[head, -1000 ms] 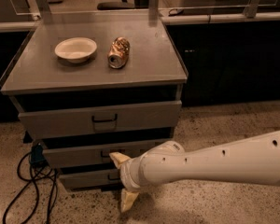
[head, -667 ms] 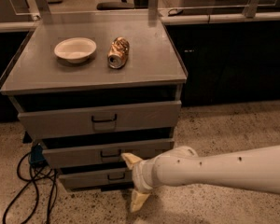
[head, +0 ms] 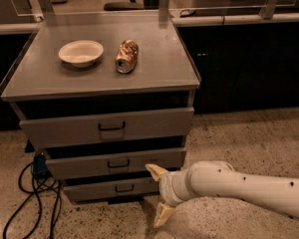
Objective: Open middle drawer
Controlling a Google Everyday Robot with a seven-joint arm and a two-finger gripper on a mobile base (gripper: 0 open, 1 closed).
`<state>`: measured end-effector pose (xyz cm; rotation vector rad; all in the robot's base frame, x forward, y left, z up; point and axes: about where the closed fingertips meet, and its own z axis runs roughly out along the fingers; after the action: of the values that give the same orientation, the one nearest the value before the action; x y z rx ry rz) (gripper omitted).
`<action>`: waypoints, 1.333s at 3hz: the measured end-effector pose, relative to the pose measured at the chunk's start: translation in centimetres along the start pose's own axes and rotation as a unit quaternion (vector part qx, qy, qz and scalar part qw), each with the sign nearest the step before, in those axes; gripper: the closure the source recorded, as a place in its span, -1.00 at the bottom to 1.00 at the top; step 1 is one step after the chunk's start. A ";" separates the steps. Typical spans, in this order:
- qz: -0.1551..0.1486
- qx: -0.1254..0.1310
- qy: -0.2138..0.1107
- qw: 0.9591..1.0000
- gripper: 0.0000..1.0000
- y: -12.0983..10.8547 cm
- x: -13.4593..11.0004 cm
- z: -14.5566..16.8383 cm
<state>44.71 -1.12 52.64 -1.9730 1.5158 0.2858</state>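
Observation:
The middle drawer [head: 89, 164] is a wide grey front with a small black centre pull [head: 118, 164]. It sits between the taller top drawer [head: 70, 128] and the slim bottom drawer [head: 89, 189]. It stands slightly out from the cabinet. My gripper [head: 158, 196] is open, its two cream fingers spread one above the other. It hangs in front of the cabinet's lower right, right of the pull and apart from it. The upper fingertip [head: 153, 170] is near the middle drawer's lower right edge. The white arm [head: 249, 185] comes in from the right.
The grey cabinet top [head: 154, 73] carries a white bowl [head: 80, 52] and a crushed can [head: 126, 56] lying on its side. Black cables [head: 25, 203] and a blue plug [head: 40, 164] lie on the speckled floor at the left. Dark cabinets stand behind.
My arm and gripper have slid to the right and a little away from the middle drawer's pull. The drawers have not visibly moved.

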 end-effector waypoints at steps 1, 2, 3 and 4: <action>-0.001 -0.008 0.000 1.000 -1.00 -0.4 0.1 -0.1; -0.006 -0.030 -0.004 1.000 -1.00 -3.4 0.6 -1.0; -0.011 -0.048 -0.004 0.999 -1.00 -7.7 1.3 -4.6; -0.011 -0.048 -0.004 0.999 -1.00 -7.7 1.3 -4.6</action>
<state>51.38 -3.73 58.18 -2.0584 1.4993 0.3629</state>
